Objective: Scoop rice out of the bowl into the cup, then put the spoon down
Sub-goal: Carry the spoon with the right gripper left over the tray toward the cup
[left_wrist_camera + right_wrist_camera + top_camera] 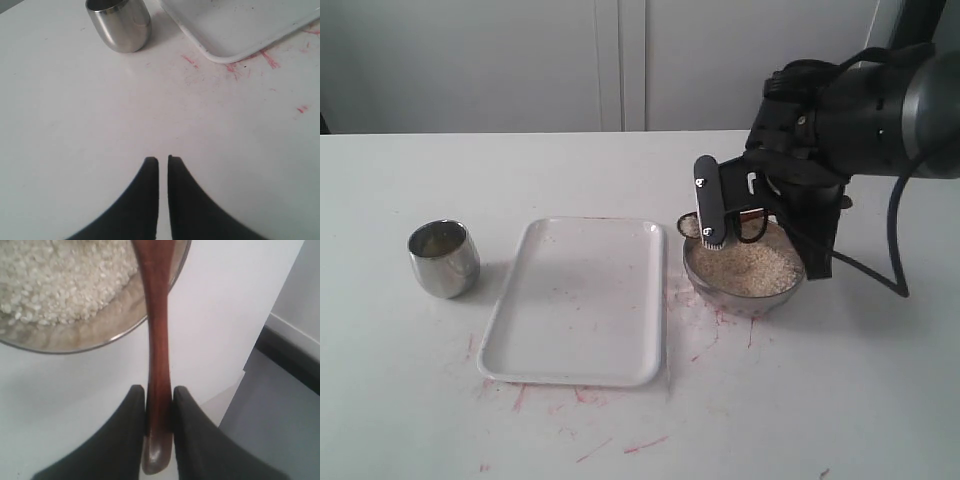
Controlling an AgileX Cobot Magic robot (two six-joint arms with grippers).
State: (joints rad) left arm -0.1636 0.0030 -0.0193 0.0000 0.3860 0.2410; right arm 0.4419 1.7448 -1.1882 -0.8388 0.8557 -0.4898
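The white table (820, 400) carries everything. My right arm (880, 100) reaches in from the far right. The empty white tray (580, 300) lies in the middle, the bowl (740, 298) is just to its right, and the cup (444, 260) stands well apart on the left.

The right gripper (157, 388) pinches the spoon (156, 340) near the end of its handle, with the shaft running out over the bowl's rim towards the rice (745, 265). The left gripper (163, 160) has its jaws pressed almost together on nothing and hangs over bare table on the near side of the cup.

I judge the scooping step to be done, with the spoon now leaving the bowl. The next move calls for a long, level carry left across the tray to the cup's narrow mouth, and a tilt there.

The spoon's head is cut off in the wrist view but visible from outside at the bowl's left rim, loaded with rice. I cannot make out whether the cup holds any rice.
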